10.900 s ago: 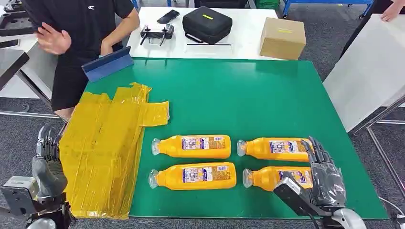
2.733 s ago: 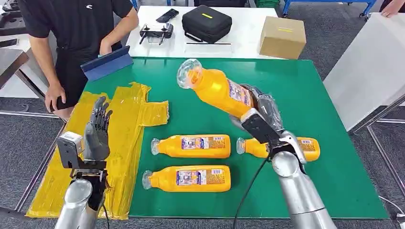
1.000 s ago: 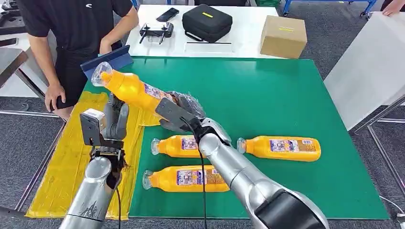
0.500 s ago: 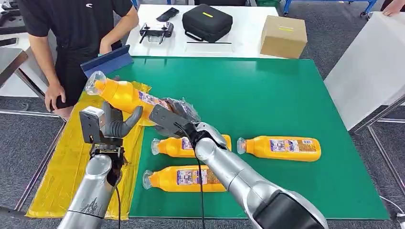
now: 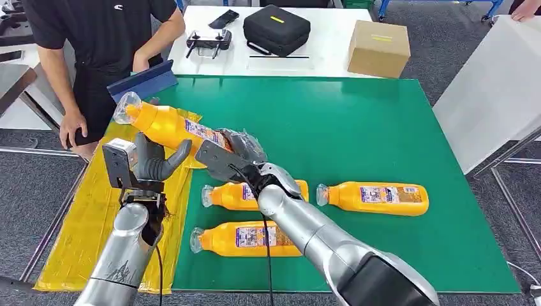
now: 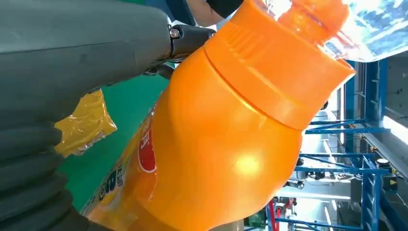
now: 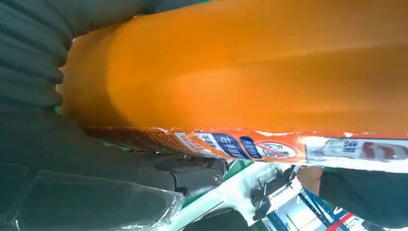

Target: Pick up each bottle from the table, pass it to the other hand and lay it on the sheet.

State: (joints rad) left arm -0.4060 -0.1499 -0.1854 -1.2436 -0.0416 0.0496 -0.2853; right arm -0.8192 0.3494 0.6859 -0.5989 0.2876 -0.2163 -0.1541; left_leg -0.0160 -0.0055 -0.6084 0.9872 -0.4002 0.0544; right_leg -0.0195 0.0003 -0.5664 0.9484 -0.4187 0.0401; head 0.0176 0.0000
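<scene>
Since half a second back my left hand nudged in under the bottle, fingers cupped round it but I can't tell if it grips. Right hand clamps the base. Bottle hovers over the yellow sheet, roughly 10 o'clock of the table. Handover's basically on.

table green | on it: yellow sheet, three bottles

Right hand wrapped around the raised bottle's base end, arm reaching toward 10 o'clock. Left hand upright beneath its middle, thumb spread, cupping it.
</scene>
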